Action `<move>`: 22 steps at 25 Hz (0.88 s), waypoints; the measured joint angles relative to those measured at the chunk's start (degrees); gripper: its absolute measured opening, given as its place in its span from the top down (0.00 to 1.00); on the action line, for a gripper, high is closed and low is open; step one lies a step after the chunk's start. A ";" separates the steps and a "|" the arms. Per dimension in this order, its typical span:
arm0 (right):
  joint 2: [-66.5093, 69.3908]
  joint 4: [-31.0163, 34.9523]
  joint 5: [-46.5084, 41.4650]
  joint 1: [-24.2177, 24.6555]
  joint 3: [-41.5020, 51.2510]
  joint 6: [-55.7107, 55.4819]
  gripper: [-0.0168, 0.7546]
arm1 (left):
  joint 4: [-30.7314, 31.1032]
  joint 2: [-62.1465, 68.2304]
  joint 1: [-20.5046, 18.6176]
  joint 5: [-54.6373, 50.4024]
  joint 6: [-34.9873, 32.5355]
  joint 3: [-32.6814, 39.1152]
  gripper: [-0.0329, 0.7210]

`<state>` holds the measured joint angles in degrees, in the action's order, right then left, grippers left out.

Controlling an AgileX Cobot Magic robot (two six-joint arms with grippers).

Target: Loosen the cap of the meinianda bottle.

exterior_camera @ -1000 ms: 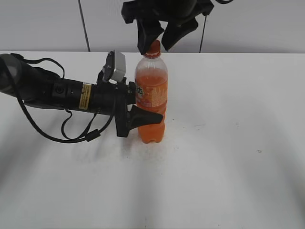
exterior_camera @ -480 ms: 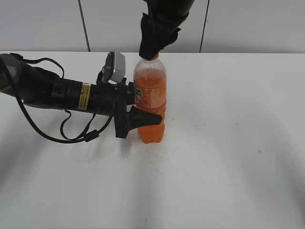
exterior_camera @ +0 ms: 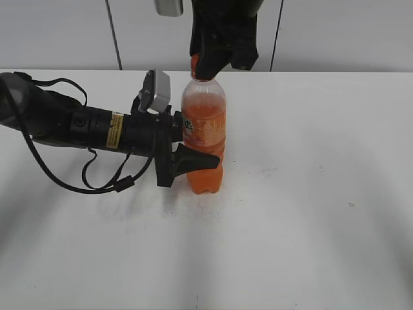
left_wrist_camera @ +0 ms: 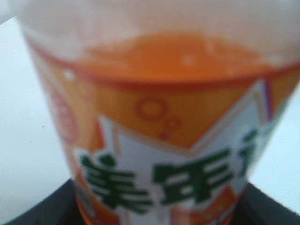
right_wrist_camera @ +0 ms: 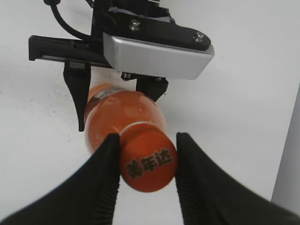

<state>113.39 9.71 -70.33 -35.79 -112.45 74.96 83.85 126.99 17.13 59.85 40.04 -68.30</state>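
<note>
Upright near the centre of the exterior frame, the meinianda bottle (exterior_camera: 204, 139) stands on the white counter (exterior_camera: 310, 194), its long axis vertical. The left gripper (exterior_camera: 193, 152) enters from the left of the frame and its fingers are clamped around the labelled body; in the left wrist view the label fills the picture, with dark finger edges at the lower corners. The right gripper (right_wrist_camera: 146, 161) descends from the top centre of the exterior frame, directly above the neck. In the right wrist view the cap (right_wrist_camera: 147, 161) sits at lower centre, between the two dark fingers (right_wrist_camera: 101, 185), which press its left and right sides, so they appear closed on it. The coming twist therefore turns about the bottle's vertical axis, which runs straight through the right fingers' gap; the right arm is the nearer to the cap.
</note>
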 joint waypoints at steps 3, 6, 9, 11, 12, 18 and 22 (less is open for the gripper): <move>-0.70 0.00 -0.17 0.00 0.11 0.07 0.63 | 0.05 0.00 0.00 0.00 0.00 0.00 0.42; -3.24 1.40 0.06 0.00 0.11 -1.49 0.63 | -0.01 0.00 0.00 0.00 0.00 0.00 0.42; -5.59 1.64 0.06 0.00 0.05 -10.74 0.63 | -0.01 0.00 0.00 -0.18 0.00 0.00 0.42; -6.45 0.96 0.06 0.00 0.00 -25.34 0.63 | -0.01 0.00 0.00 -0.18 0.00 0.00 0.42; -6.69 -0.34 0.06 0.08 0.00 -34.66 0.63 | -0.01 0.00 0.00 -0.18 0.00 0.00 0.42; -6.84 -8.67 0.06 4.64 0.00 -68.03 0.63 | -0.06 0.00 0.00 -0.20 0.00 0.00 0.42; -9.78 -8.89 0.29 12.22 3.53 -70.51 0.63 | -0.24 0.00 0.00 -0.31 0.05 0.00 0.42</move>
<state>103.61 0.82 -70.04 -23.58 -108.91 4.45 83.61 126.99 17.13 59.54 40.10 -68.30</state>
